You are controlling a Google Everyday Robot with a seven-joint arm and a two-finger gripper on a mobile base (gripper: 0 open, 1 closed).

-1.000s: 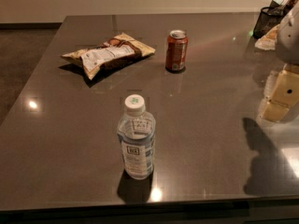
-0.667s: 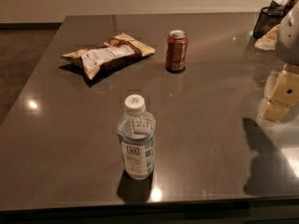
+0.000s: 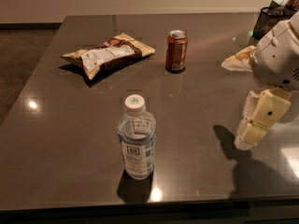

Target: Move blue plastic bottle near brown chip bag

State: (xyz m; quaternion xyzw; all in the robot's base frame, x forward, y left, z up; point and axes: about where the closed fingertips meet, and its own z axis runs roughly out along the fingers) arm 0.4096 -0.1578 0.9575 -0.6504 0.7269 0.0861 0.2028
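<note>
The blue plastic bottle (image 3: 136, 138) stands upright near the front edge of the dark table (image 3: 60, 139); it is clear and bluish, with a white cap and a pale label. The brown chip bag (image 3: 107, 54) lies flat at the back left, well apart from the bottle. My gripper (image 3: 246, 138) hangs above the table at the right side, pointing down and left. It is far to the right of the bottle, holds nothing, and casts a shadow on the table beneath it.
A reddish-brown soda can (image 3: 176, 51) stands upright at the back centre, right of the chip bag. A black mesh container (image 3: 268, 18) is in the far right corner.
</note>
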